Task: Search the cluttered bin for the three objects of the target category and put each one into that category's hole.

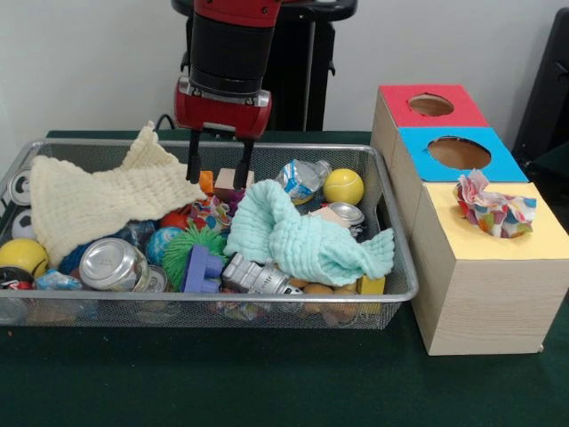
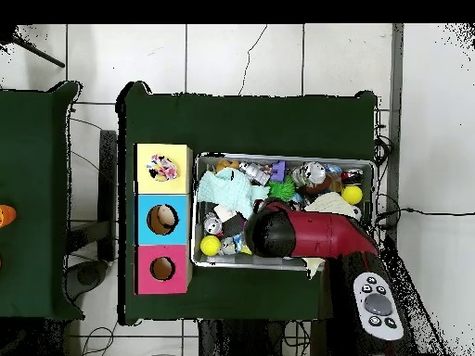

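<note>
We are lowering the gripper (image 1: 219, 158), jaws open and empty, toward the bin's (image 1: 404, 289) far edge; dig gently for polka-dot cloth.

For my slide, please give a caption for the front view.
Open gripper hangs over the cluttered bin; a polka-dot cloth sits in the yellow cube's hole.

A dark green cloth covers the bench (image 1: 267, 391), reaching its near edge in the front view. Behind it rises a plain pale wall (image 1: 89, 62), evenly lit. From overhead, the bench stands on a floor of large white tiles (image 2: 223, 56) with dark grout lines. A second green-covered bench (image 2: 32, 199) stands just beside it at the picture's left, a narrow gap between them.
</note>
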